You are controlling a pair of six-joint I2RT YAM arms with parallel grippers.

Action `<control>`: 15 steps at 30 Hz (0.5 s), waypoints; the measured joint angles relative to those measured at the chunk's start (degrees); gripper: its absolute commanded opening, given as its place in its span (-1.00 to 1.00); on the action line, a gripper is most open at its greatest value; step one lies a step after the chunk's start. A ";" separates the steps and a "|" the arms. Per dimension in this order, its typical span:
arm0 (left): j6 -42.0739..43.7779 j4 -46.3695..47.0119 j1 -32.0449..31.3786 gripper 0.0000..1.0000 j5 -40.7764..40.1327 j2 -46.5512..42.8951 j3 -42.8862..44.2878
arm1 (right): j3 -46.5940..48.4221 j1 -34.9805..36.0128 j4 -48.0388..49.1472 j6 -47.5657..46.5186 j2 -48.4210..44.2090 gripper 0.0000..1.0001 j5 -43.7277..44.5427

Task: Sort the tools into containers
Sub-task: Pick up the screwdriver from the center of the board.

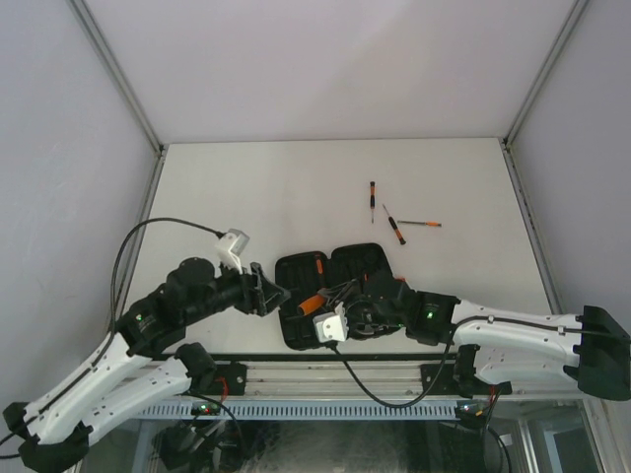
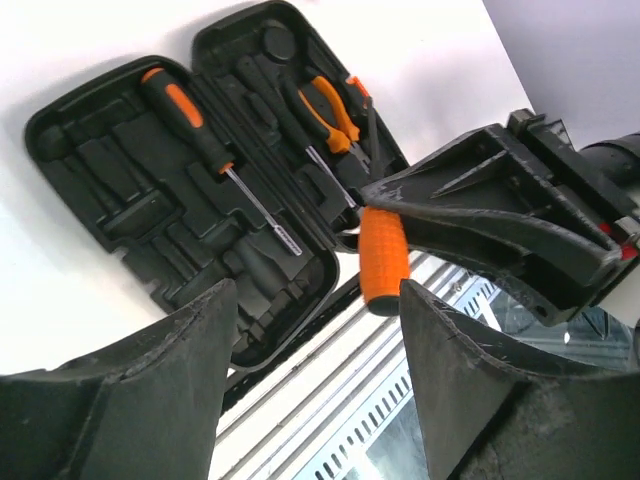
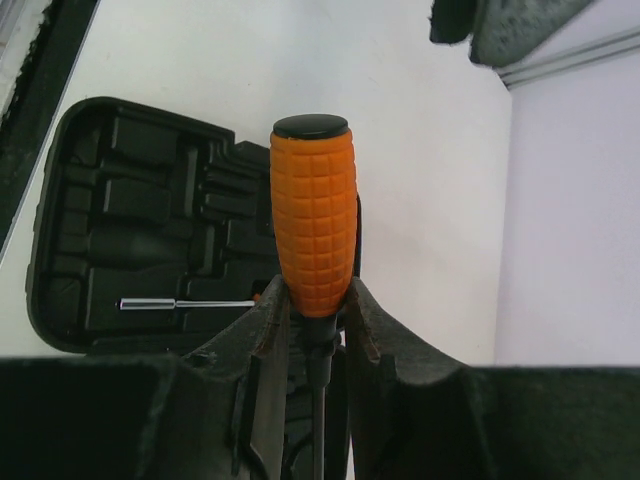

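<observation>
The open case (image 1: 367, 258) sits on the worktop (image 1: 246, 187) near its front edge, between the two arms. A large screwdriver (image 2: 190, 125) lies in its left half and pliers (image 2: 330, 110) in its right half. Behind and to the right, well apart from the case, three thin screwdrivers (image 1: 394, 229) lie on the worktop. The left gripper (image 1: 271, 293) is just left of the case, jaws apart. The clamped screwdriver (image 3: 312, 230) hangs over the case's near side in the jaws of the right gripper (image 3: 312, 300).

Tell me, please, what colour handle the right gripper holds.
Orange handle, best in right wrist view.
</observation>
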 measured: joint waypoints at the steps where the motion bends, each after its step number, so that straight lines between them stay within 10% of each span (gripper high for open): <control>1: 0.02 0.63 -1.03 0.40 -0.39 0.79 0.00 | 0.00 0.13 -0.68 -0.63 0.00 -1.00 0.07; 15: 0.07 10.80 -8.96 0.29 0.20 9.42 0.00 | 0.13 2.12 -1.81 -4.70 1.05 -1.00 2.56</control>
